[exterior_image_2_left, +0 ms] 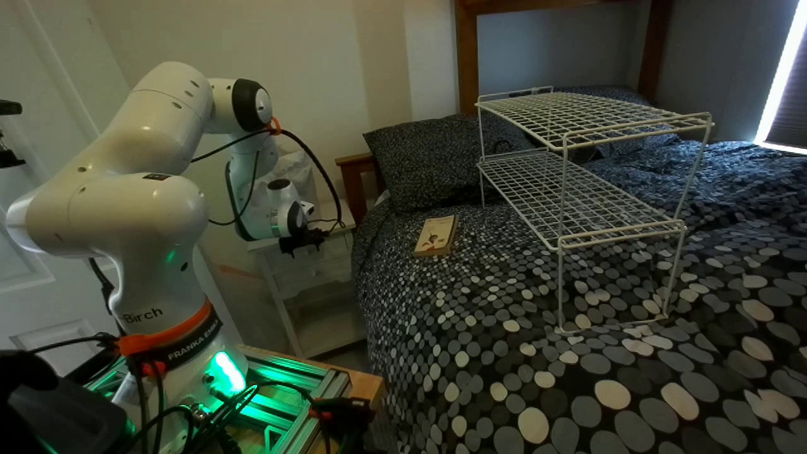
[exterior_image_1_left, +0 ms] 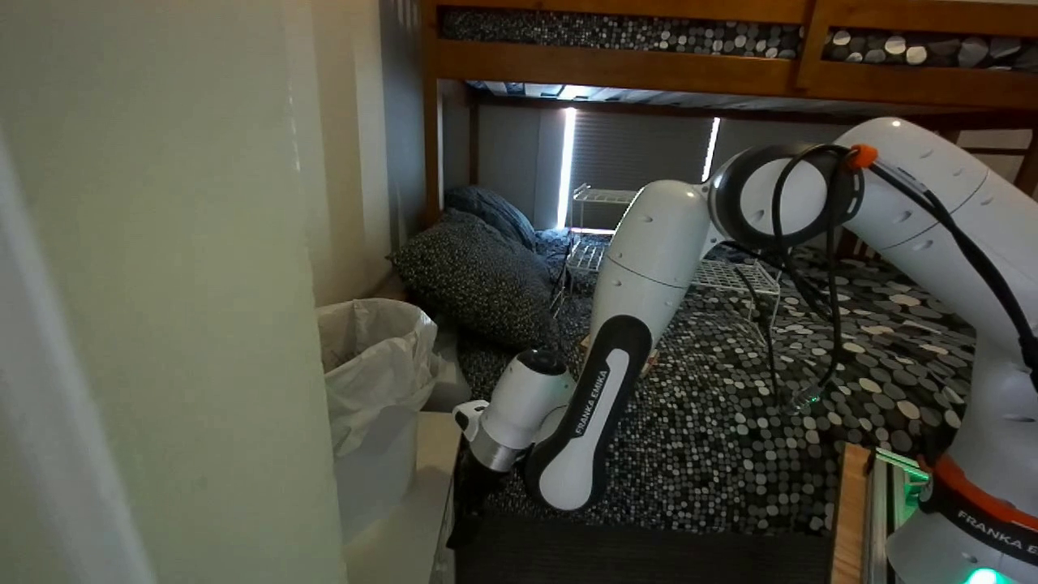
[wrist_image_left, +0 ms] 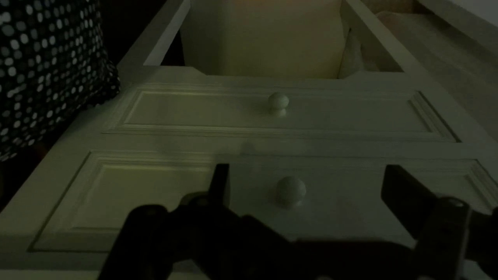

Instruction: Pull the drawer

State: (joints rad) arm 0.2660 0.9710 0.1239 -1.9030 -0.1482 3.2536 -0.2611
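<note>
Jaws apart, drawer [wrist_image_left: 334,198] closed, arm [exterior_image_2_left: 157,211] reading "FRANKA EMIKA", "Birch"

It's a bedroom (the bunk bed [exterior_image_1_left: 616,69] tells).

Wood bunk bed [exterior_image_1_left: 616,61] w/ dotted bedding [exterior_image_2_left: 605,403], dk blind [exterior_image_1_left: 641,154] w/ lt [exterior_image_1_left: 565,170] at edges, beige wall [exterior_image_2_left: 315,69]

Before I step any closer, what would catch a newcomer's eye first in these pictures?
Most likely the big white robot arm in both exterior views, a green light glowing at its base. Next, the white wire rack on the dotted bedding, a book lying to one side of it. In the dim wrist view, the gripper stands open, with the round knob of a pale drawer showing between its fingers.
</note>
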